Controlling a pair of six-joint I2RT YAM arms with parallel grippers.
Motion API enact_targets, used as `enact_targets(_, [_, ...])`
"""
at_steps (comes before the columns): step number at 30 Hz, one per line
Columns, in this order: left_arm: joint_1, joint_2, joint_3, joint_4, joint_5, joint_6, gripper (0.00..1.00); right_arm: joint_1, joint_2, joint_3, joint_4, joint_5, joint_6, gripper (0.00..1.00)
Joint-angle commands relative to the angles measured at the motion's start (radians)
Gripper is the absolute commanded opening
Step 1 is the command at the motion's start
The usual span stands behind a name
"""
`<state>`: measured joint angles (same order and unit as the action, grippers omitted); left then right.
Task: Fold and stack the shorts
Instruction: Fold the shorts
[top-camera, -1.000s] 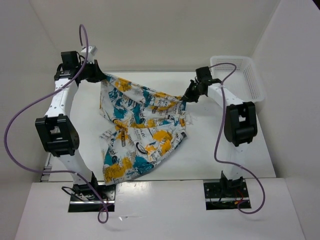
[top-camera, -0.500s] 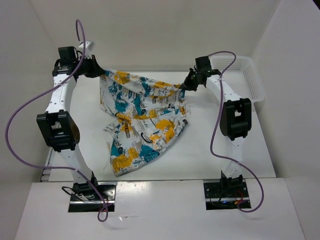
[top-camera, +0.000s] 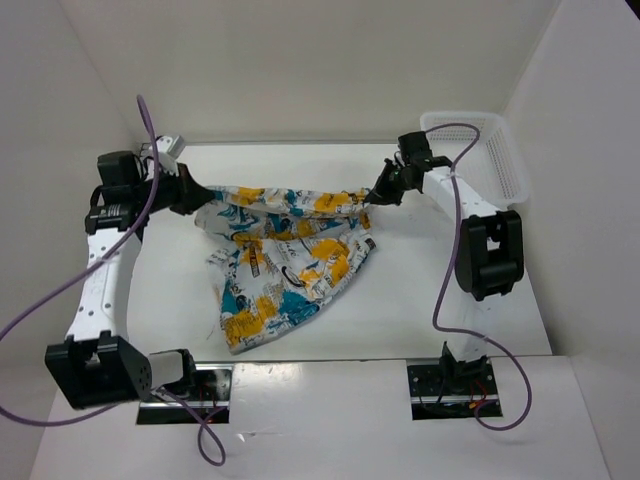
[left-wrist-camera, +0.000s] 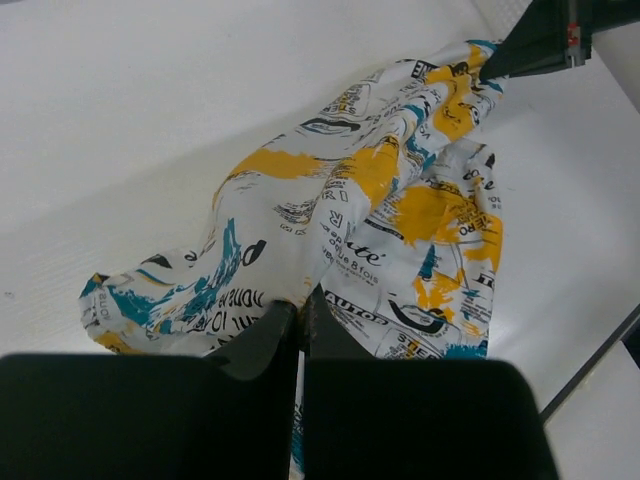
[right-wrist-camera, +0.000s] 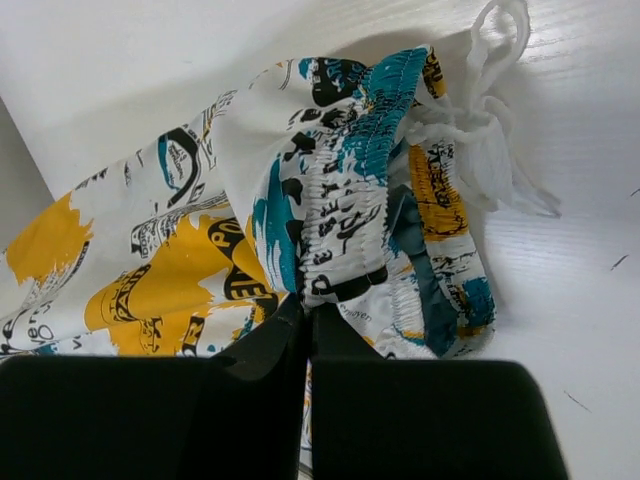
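1. table (top-camera: 430, 290): lower half of the shorts (top-camera: 285, 262) lies on it.
2. shorts: top edge stretched between left gripper (top-camera: 203, 196) and right gripper (top-camera: 371, 198), rest drapes below both.
3. left gripper: fingers together, clamped on fabric edge.
4. right gripper: pinched on elastic waistband, white drawstring (right-wrist-camera: 478, 150) just past the fingertips.

Wht walls (top-camera: 300, 70) encl. wht table (top-camera: 400, 300), even light.
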<state>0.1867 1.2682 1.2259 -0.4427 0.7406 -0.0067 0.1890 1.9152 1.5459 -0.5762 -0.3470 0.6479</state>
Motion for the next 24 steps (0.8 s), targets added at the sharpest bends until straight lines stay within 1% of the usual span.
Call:
enact_targets(1, [0.005,-0.099,-0.045,0.015,0.06,0.007,0.0,-0.008,-0.09,-0.021,0.022,-0.03,-0.024,0.01])
enact_targets(4, [-0.013,-0.177,-0.103,-0.045,0.054,0.007,0.0,-0.008,-0.154,-0.062,0.012,-0.04,-0.045,0.01])
enact_targets(5, [-0.024,-0.202,-0.129,-0.054,0.042,0.007,0.0,-0.008,-0.174,-0.099,0.012,-0.027,-0.045,0.01])
enact_targets(6, [-0.024,-0.258,-0.164,-0.054,0.033,0.007,0.0,-0.008,-0.215,-0.121,0.0,-0.027,-0.045,0.01])
enact_targets(7, [-0.024,-0.288,-0.236,-0.054,0.032,0.007,0.0,-0.008,-0.237,-0.144,-0.001,-0.017,-0.045,0.01])
enact_targets(8, [-0.024,-0.315,-0.271,-0.054,0.032,0.007,0.0,-0.008,-0.255,-0.192,-0.001,-0.017,-0.045,0.01])
enact_targets(9, [-0.024,-0.369,-0.299,-0.054,0.032,0.007,0.0,-0.008,-0.287,-0.217,-0.001,-0.017,-0.045,0.01])
enact_targets(11, [-0.024,-0.424,-0.362,-0.071,0.032,0.007,0.0,-0.008,-0.315,-0.288,-0.011,-0.017,-0.054,0.01])
enact_targets(13, [-0.024,-0.509,-0.393,-0.1,0.042,0.007,0.0,-0.017,-0.367,-0.334,-0.011,-0.017,-0.054,0.01])
enact_targets(14, [-0.024,-0.554,-0.414,-0.149,0.042,0.007,0.0,-0.017,-0.383,-0.378,-0.011,-0.017,-0.054,0.01])
enact_targets(19, [-0.024,-0.65,-0.465,-0.313,0.052,0.007,0.0,-0.039,-0.453,-0.498,-0.034,-0.003,-0.053,0.01])
enact_targets(22, [-0.024,-0.73,-0.492,-0.425,0.063,0.007,0.0,-0.072,-0.464,-0.547,-0.053,0.016,-0.062,0.05])
enact_targets(23, [-0.024,-0.774,-0.502,-0.473,0.081,0.007,0.03,-0.085,-0.464,-0.556,-0.034,0.032,-0.062,0.06])
enact_targets(24, [-0.033,-0.797,-0.514,-0.496,0.095,0.007,0.1,-0.097,-0.455,-0.557,0.005,0.042,-0.062,0.06])
